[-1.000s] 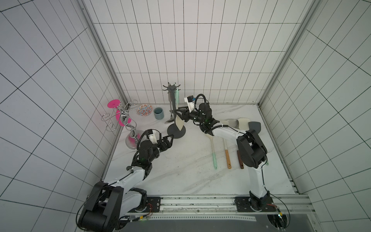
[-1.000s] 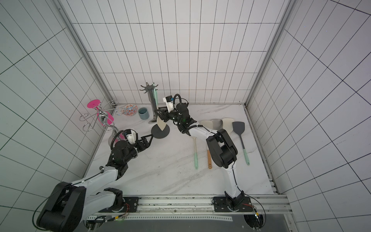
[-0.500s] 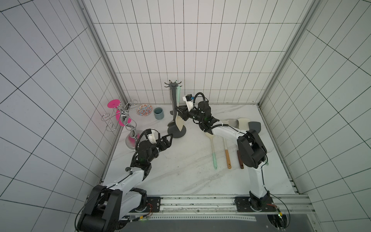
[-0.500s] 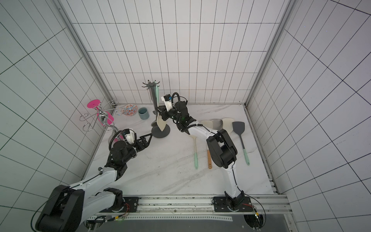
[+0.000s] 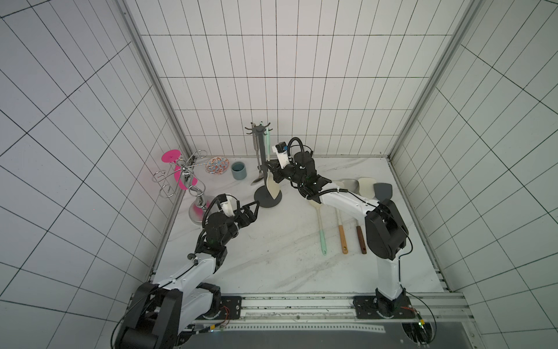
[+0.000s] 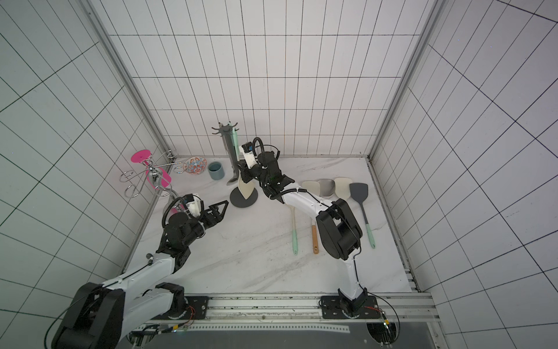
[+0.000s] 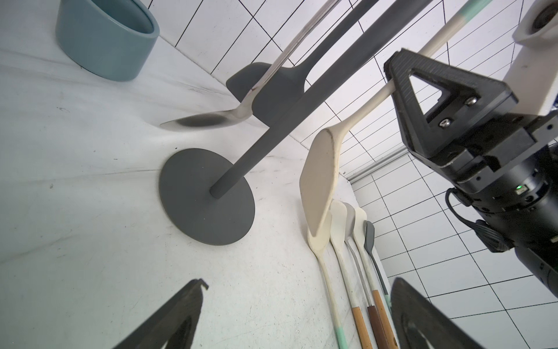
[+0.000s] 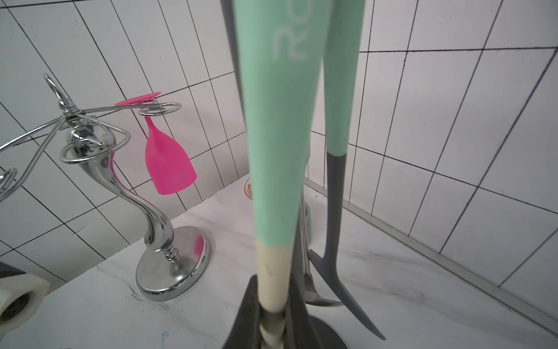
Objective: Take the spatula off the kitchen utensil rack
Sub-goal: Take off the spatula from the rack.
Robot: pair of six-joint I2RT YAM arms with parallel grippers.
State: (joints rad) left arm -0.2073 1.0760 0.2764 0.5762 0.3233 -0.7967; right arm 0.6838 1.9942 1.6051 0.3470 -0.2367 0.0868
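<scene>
Left gripper (image 5: 254, 211): jaws released, empty, low beside the base of the kitchen utensil rack (image 5: 260, 154).
Right gripper (image 8: 271, 320): jaws clenched on the spatula (image 7: 320, 181) shaft.
Progress: grasp made; the spatula hangs on its hook, not yet lifted off.
Obstacles: grey turner (image 7: 271, 87) and spoon (image 7: 208, 122) hang alongside; blue cup (image 5: 238, 169) stands behind.

The kitchen utensil rack (image 5: 262, 200) stands at rear centre of the table (image 5: 271, 260). The spatula (image 5: 272, 189) hangs on the rack's right side over the base, with the right end effector (image 5: 269, 168) on its handle and the left end effector (image 5: 254, 210) near, before and left of the base. Left of the rack sit a cup (image 5: 238, 170), a bowl (image 5: 216, 165), then a wine-glass holder (image 5: 187, 179) at the table's left edge; to the right, loose utensils (image 5: 341, 235) lie side by side, handles frontward.
</scene>
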